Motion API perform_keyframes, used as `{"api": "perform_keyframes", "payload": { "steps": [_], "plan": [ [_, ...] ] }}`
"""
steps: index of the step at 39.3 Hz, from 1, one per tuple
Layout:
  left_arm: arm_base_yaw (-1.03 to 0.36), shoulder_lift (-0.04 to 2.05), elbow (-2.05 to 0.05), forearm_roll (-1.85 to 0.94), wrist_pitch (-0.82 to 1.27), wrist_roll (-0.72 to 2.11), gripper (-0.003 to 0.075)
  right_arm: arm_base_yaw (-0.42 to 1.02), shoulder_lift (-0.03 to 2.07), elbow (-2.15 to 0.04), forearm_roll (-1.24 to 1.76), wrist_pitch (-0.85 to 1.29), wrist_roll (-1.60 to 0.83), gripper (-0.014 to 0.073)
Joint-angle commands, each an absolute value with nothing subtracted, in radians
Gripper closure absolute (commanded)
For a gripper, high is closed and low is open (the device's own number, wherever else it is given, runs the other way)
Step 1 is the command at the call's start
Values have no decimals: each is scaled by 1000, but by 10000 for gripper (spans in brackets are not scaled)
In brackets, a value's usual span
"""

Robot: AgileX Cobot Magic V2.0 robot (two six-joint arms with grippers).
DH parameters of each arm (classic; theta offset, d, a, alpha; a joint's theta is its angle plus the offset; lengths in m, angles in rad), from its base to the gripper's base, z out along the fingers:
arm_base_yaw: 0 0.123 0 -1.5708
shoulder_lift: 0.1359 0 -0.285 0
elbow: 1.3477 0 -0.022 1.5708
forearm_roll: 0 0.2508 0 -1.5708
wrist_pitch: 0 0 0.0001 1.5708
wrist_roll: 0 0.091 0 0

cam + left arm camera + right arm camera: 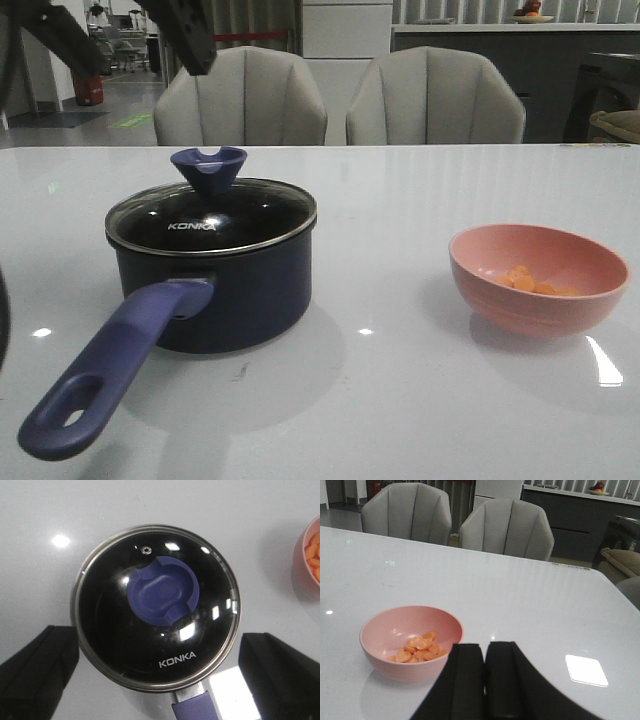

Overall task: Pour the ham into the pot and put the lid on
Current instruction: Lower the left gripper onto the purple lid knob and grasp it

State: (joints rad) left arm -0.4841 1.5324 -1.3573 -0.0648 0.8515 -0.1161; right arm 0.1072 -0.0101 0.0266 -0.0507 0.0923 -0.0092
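A: Where's the pot?

B: On the left half of the glossy white table. It's a round, dark navy saucepan, and its long blue-purple handle runs toward the near left corner and ends in a slot hole.

A: And the lid?

B: Sitting on the pot, level all round. It's clear glass over a black interior, with a thin metal rim, white "KONKA" lettering and a blue knob shaped like a notched funnel. From above, the left wrist view shows a small steam vent in the glass near the rim.

A: The ham?

B: In the salmon-pink bowl, well apart from the pot on the right. It's a low heap of small orange-pink pieces with a smooth, slightly shiny look. The bowl is matte, round and shallow.

A: What about the grippers?

B: The left gripper hangs above the lid with its two black fingers spread wide, one on either side of the rim, touching nothing. The right gripper is on the near side of the bowl, its two black fingers pressed together with nothing between them.

A: Anything else?

B: Two grey padded chairs beyond the far edge.
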Motion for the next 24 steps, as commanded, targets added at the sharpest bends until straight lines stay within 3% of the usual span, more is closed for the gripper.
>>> {"api": "perform_keyframes", "payload": {
  "steps": [1,24],
  "plan": [
    [-510,1572,-1469,-47,906,-163,29,107,-30,21,-64,19,-12,449],
    [-550,1718,-1603,88,932,-484,29,107,-30,21,-64,19,-12,449]
  ]
}}
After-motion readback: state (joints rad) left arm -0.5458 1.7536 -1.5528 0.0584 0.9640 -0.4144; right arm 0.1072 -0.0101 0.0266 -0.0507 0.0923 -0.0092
